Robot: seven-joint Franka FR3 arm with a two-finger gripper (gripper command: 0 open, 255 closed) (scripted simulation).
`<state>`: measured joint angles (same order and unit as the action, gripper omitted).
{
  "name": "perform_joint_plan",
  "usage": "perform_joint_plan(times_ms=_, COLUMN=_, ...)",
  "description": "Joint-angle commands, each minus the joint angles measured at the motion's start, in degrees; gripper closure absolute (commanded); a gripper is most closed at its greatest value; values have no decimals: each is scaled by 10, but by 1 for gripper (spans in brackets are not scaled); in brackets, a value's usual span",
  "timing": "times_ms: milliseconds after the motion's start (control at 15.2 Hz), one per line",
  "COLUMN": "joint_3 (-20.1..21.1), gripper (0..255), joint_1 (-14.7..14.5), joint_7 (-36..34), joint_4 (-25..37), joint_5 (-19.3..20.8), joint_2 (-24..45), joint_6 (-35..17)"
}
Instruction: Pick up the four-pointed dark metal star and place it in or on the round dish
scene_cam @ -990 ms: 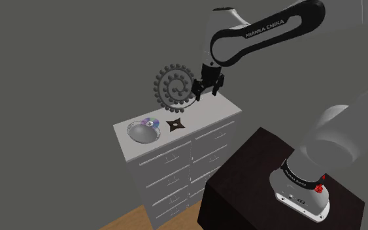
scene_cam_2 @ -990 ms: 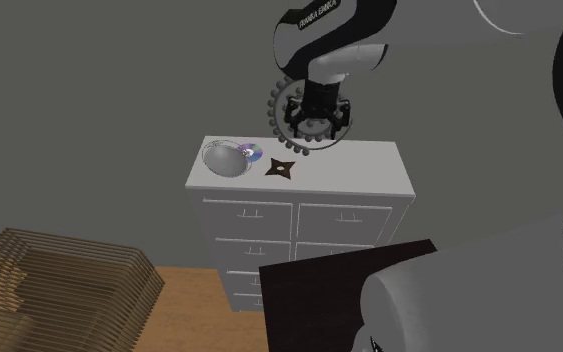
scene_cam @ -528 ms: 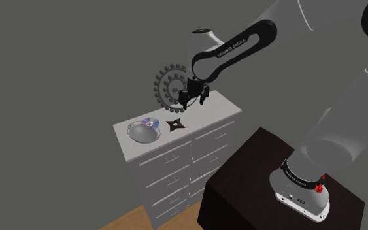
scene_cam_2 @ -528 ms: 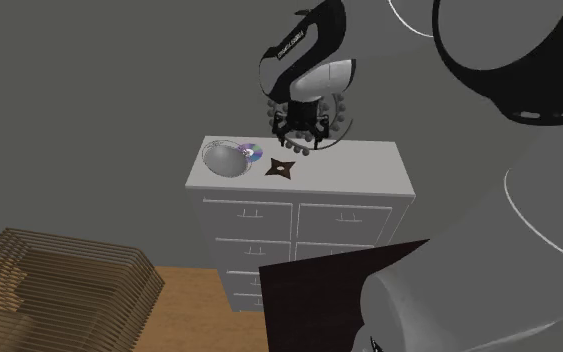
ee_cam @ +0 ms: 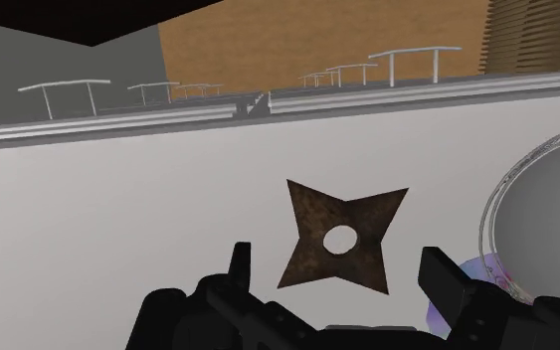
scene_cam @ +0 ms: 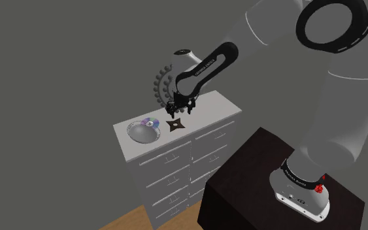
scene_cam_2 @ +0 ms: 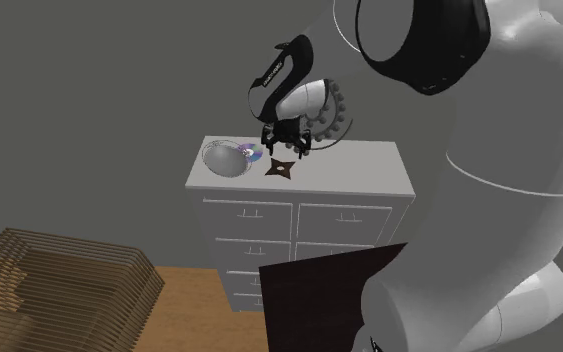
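Reaching down over a white chest of drawers (scene_cam: 210,112) with an all-black gripper (scene_cam: 178,112), poised just above the four-pointed star (scene_cam: 174,125). Seen from the wrist with fingers (ee_cam: 445,286) spread wide, straddling the star without touching it: released, gripping nothing. Lying flat on the chest's top, dark and rusty brown, with a round hole at the centre. Sitting just beside the star, a round grey dish (scene_cam: 140,133), with a rainbow-sheened disc (scene_cam: 151,122) at its edge on the star's side. Standing upright behind the gripper, a dark toothed wheel (scene_cam: 159,83). Mounted on a dark box stand (scene_cam: 248,171) at the shoulder view's lower right.
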<state>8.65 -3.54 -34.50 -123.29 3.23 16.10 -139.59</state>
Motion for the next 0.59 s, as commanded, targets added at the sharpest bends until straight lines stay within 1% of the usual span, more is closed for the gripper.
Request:
perform_joint_plan(times_ms=0, joint_3=-5, gripper=0, joint_1=-7, joint_7=-19, joint_4=39, joint_5=10, joint_2=48, joint_6=-6)
perform_joint_plan(times_ms=132, joint_3=-11, gripper=0, joint_1=-15, joint_7=-36, joint_4=77, joint_5=18, joint_2=94, joint_6=-11)
perform_joint_plan(times_ms=198, joint_3=-12, gripper=0, joint_1=-17, joint_7=-39, joint_4=84, joint_5=19, joint_2=103, joint_6=-12)
perform_joint_plan(times_ms=528, joint_3=-17, gripper=0, joint_1=-20, joint_7=-43, joint_4=86, joint_5=25, joint_2=133, joint_6=-40)
